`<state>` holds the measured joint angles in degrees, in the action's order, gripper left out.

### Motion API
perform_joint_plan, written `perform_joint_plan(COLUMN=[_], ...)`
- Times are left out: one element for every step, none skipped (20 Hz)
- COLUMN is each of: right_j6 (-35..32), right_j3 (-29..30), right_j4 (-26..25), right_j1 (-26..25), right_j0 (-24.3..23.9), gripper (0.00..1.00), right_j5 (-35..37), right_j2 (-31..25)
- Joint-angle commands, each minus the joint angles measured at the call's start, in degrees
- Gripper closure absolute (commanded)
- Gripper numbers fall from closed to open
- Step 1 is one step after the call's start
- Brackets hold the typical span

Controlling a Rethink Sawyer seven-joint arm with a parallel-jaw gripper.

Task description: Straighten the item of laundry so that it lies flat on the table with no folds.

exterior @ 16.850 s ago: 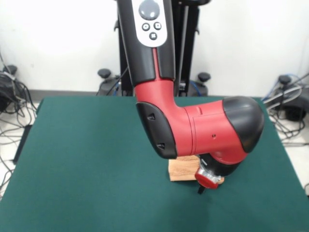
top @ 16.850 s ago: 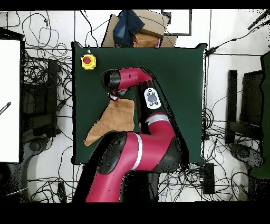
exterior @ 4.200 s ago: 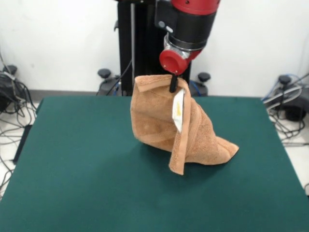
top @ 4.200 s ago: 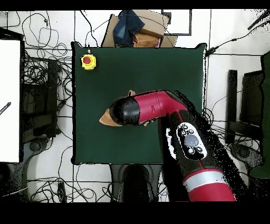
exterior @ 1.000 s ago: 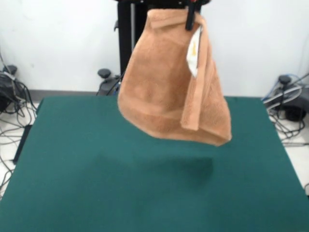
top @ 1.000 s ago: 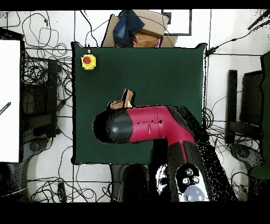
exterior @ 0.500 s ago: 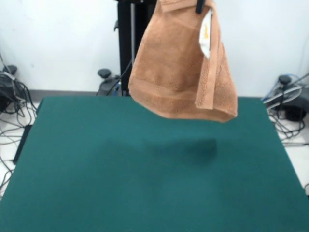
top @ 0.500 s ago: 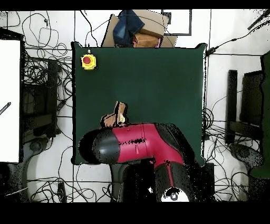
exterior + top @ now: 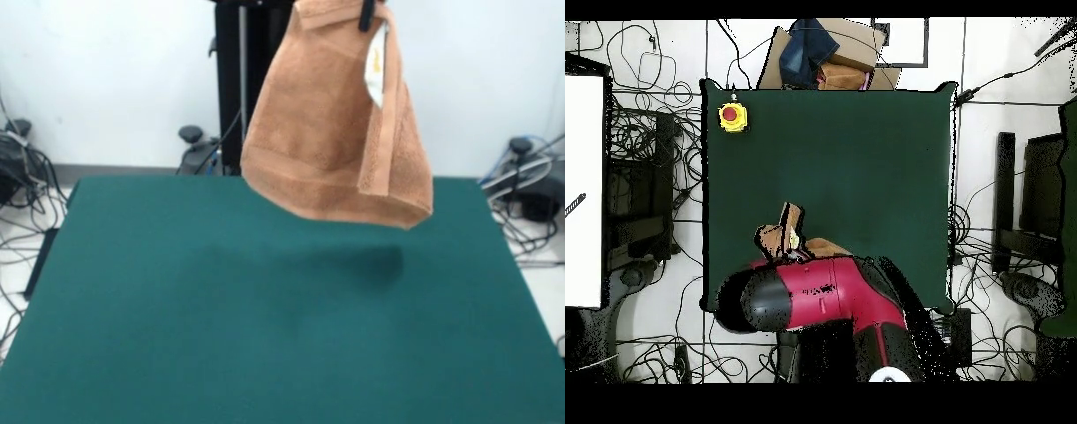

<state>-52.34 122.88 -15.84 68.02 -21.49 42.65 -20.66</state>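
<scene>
The peach-orange towel (image 9: pixel 337 132) hangs folded in the air above the dark green table (image 9: pixel 177 309), clear of its top, with its shadow below on the felt. A white tag (image 9: pixel 378 71) shows near its top right. My gripper (image 9: pixel 365 11) shows only as black tips at the top edge, shut on the towel's upper edge. In the overhead view the red arm (image 9: pixel 815 295) covers most of the towel (image 9: pixel 778 236); only a small part shows over the near-left part of the table (image 9: pixel 865 150).
A yellow box with a red button (image 9: pixel 732 116) sits at the table's far left corner in the overhead view. A cardboard box with dark cloth (image 9: pixel 827 55) stands beyond the far edge. Cables lie on the floor around the table.
The towel has risen high off the table in the front view. In the overhead view the arm has drawn back towards the base with it.
</scene>
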Motion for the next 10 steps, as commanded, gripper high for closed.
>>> perform_joint_plan(right_j6=[-5.71, -6.06, -6.37, -6.69, -6.85, -7.01, -7.13, -7.35, -7.25, -7.38], right_j3=[9.34, 9.84, 10.44, 11.05, 11.60, 12.14, 12.54, 12.96, 13.10, 13.37], right_j4=[2.61, 2.47, 2.27, 2.08, 2.00, 1.93, 1.74, 1.99, 1.91, 2.16], right_j1=[1.09, 1.11, 1.25, 1.39, 1.60, 1.81, 1.93, 2.18, 2.27, 2.55], right_j0=[-0.61, -0.49, -0.35, -0.20, -0.14, -0.08, -0.07, 0.02, -0.02, 0.04], gripper=[1.00, 1.00, 1.00, 1.00, 1.00, 1.00, 1.00, 1.00, 1.00, 1.00], right_j5=[-4.34, -4.85, -5.46, -6.08, -6.50, -6.92, -7.23, -7.47, -7.28, -7.47], right_j2=[-0.53, -0.40, -0.24, -0.09, 0.01, 0.10, 0.21, 0.21, 0.22, 0.17])
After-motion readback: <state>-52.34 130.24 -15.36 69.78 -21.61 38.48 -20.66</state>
